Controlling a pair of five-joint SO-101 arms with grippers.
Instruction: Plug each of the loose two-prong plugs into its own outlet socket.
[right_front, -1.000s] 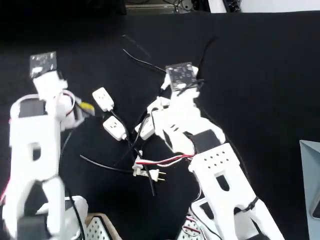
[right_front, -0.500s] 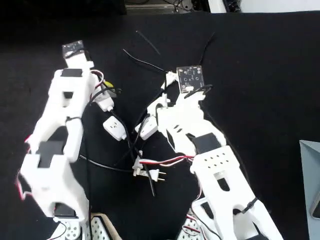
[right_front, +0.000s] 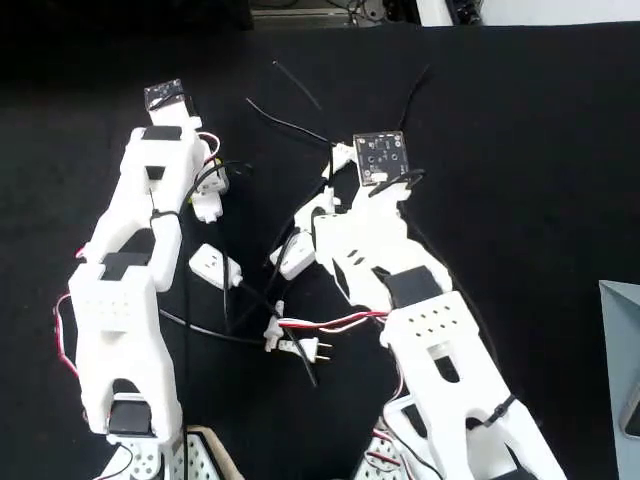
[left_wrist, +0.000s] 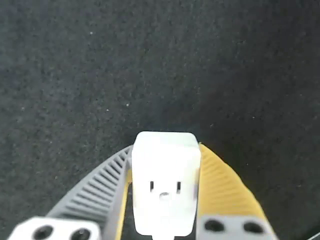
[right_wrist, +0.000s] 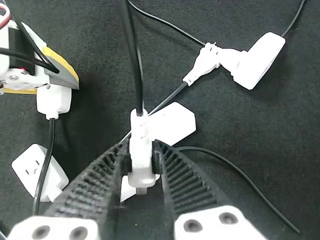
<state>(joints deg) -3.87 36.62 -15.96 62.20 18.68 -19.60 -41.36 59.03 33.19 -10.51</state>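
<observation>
My left gripper (left_wrist: 166, 150) is shut on a white outlet socket (left_wrist: 165, 192), held between its grey and yellow fingers just above the black mat; in the high view this socket (right_front: 207, 200) sits at the left arm's tip. My right gripper (right_wrist: 140, 147) is shut on a white two-prong plug (right_wrist: 140, 160) with a black cord, right over another white socket (right_wrist: 172, 120). A third socket (right_front: 215, 267) lies loose between the arms. A loose plug (right_front: 312, 349) with bare prongs lies nearer the arm bases.
A further socket (right_wrist: 257, 52) farther out has a plug (right_wrist: 205, 62) in it. Black cords (right_front: 285, 125) cross the mat between the arms. Red and white wires (right_front: 330, 322) run by the loose plug. A grey bin's corner (right_front: 625, 360) stands at the right edge.
The left arm swung in from the left edge and closed on the socket. The loose socket beside it shifted slightly left and nearer. The right arm moved a little, then held still.
</observation>
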